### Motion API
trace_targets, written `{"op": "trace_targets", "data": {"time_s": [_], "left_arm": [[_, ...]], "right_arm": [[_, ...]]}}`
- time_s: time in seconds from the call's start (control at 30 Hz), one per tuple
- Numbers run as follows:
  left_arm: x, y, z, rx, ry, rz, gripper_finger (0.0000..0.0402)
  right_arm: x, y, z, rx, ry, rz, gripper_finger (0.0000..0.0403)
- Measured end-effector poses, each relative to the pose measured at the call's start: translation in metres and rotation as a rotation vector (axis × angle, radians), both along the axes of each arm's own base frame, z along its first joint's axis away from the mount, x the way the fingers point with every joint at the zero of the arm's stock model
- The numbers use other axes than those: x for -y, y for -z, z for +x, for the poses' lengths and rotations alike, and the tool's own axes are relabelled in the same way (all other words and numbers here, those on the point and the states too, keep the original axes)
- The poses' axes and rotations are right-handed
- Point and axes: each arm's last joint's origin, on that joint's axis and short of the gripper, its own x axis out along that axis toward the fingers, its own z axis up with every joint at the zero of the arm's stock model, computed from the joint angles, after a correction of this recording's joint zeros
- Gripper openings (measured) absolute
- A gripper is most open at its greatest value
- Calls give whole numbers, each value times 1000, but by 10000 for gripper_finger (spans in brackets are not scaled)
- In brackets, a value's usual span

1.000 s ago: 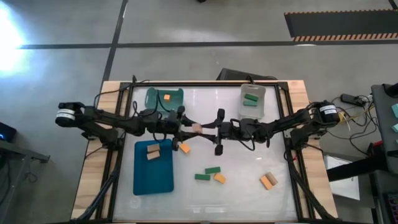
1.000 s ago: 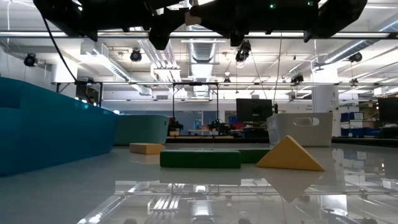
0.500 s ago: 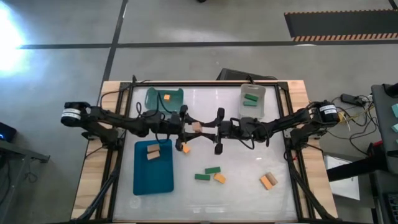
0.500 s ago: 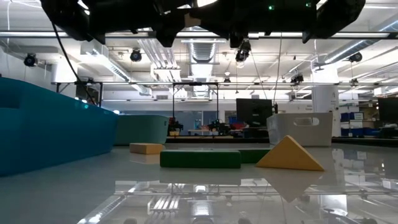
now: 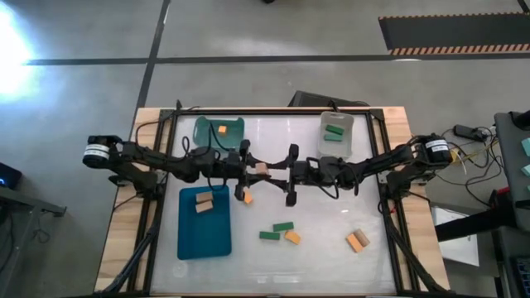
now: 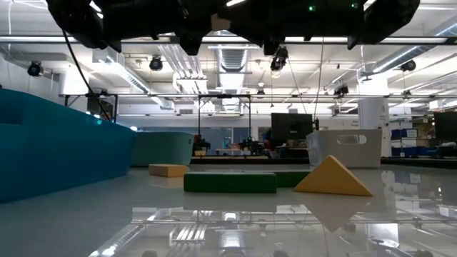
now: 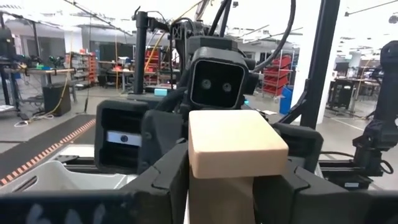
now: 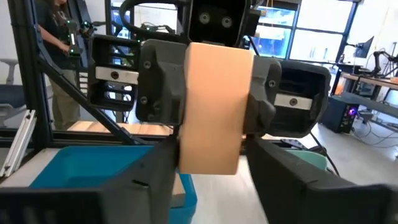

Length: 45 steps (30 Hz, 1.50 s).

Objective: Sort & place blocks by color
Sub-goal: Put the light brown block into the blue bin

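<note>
Left claw (image 5: pixel 255 170) is clenched on a pale tan block (image 5: pixel 262 169), held in the air over the middle of the bench (image 5: pixel 331 265). Facing it, the right claw (image 5: pixel 272 171) stands released, its fingers spread clear of the block's sides. An orange block (image 5: pixel 246 197) lies just below them. Two green blocks (image 5: pixel 284 226) (image 5: pixel 268 235) and two more orange blocks (image 5: pixel 292 237) (image 5: pixel 357 241) lie toward the near edge. A blue tray (image 5: pixel 204 244) near the left edge carries two tan blocks (image 5: pixel 204 203).
</note>
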Motion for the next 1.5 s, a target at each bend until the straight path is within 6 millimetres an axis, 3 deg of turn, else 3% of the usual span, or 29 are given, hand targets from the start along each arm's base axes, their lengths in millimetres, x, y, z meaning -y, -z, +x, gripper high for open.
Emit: {"op": "trace_targets", "data": {"time_s": [0.23, 0.53, 0.8, 1.03, 1.3, 1.5], "left_arm": [[1, 3, -1, -47, 9, -37, 120], [3, 3, -13, -330, -16, -107, 120], [16, -19, -38, -798, -47, -153, 120], [34, -33, -61, -1285, -135, -191, 120], [67, 1, -59, -1625, -41, -186, 120], [87, 30, -49, -1746, -16, -115, 120]], "right_arm": [[1, -4, -5, -59, 6, -3, 247], [3, -17, -35, -282, 24, 74, 243], [4, -21, -60, -447, 42, 156, 227], [4, -19, -64, -484, 46, 158, 224], [4, -16, -63, -499, 43, 139, 224], [4, -15, -63, -501, 41, 133, 224]]}}
